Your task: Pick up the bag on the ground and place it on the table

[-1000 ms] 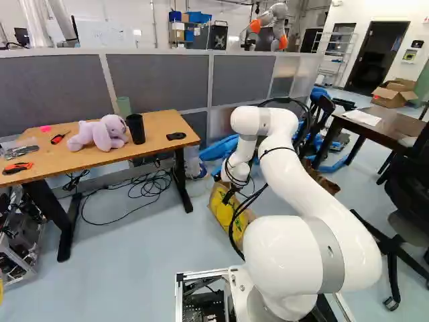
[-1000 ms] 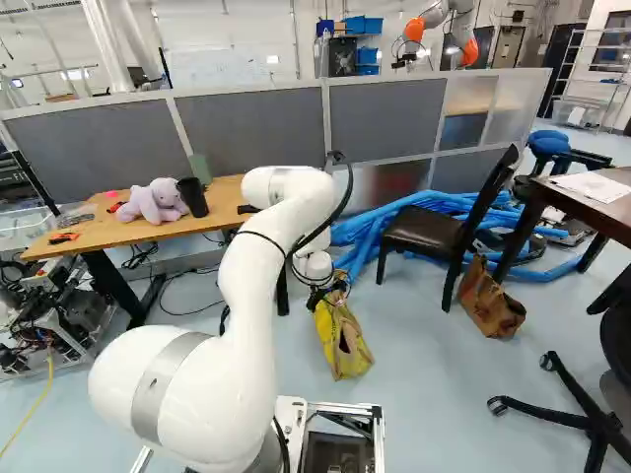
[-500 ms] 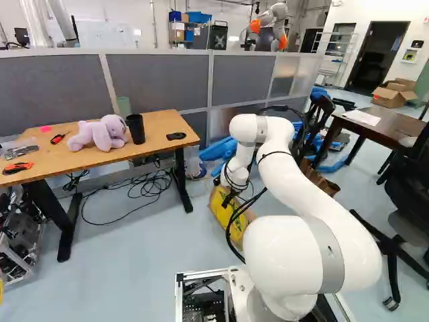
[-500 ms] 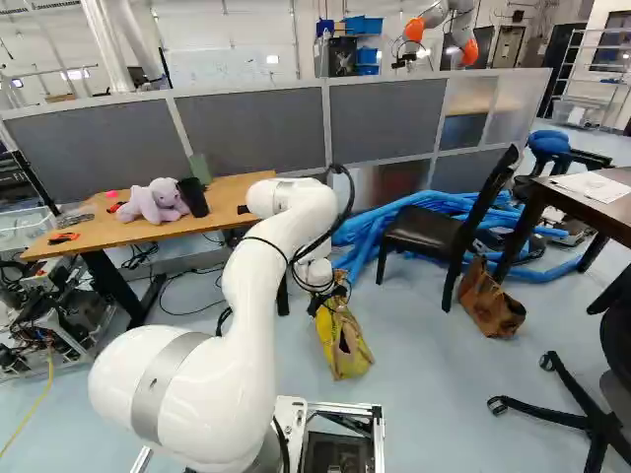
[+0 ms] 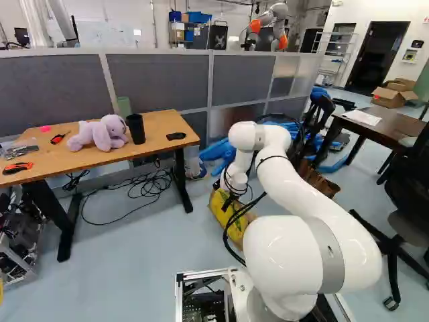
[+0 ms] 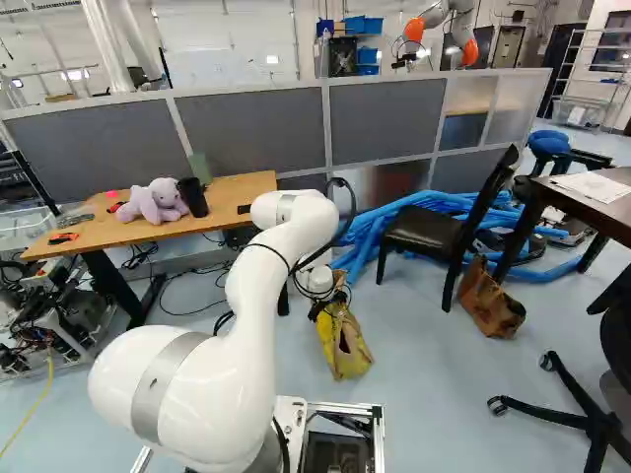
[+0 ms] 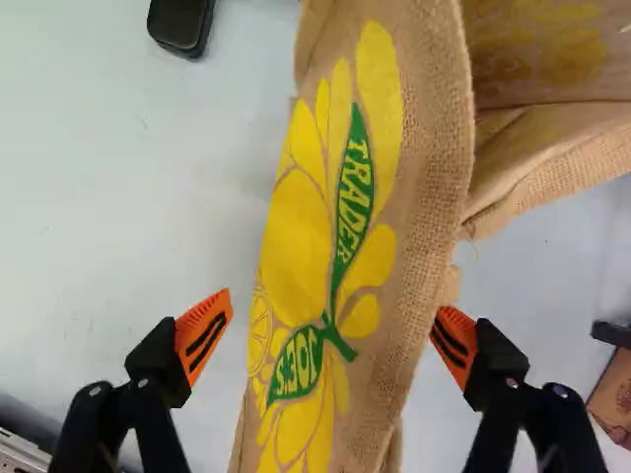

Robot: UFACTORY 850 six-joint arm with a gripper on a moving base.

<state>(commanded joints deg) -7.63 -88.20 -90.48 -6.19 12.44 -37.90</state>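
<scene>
My gripper is low at the top of the yellow and tan bag, which stands on the floor. In the left base view the cables partly cover the bag. Seen from the wrist, the gripper is open, with a printed side of the burlap bag running between its orange pads. One pad stands off from the cloth; the other is close against its edge, and contact there is unclear. The wooden table stands at the left of the left base view.
On the table are a plush toy, a black cup and tools. A black chair, blue hoses and a brown bag lie right of the arm. Grey partitions stand behind; another robot is beyond them.
My arm has come down a little, bringing the gripper slightly lower at the bag. The base and the bag show no clear movement.
</scene>
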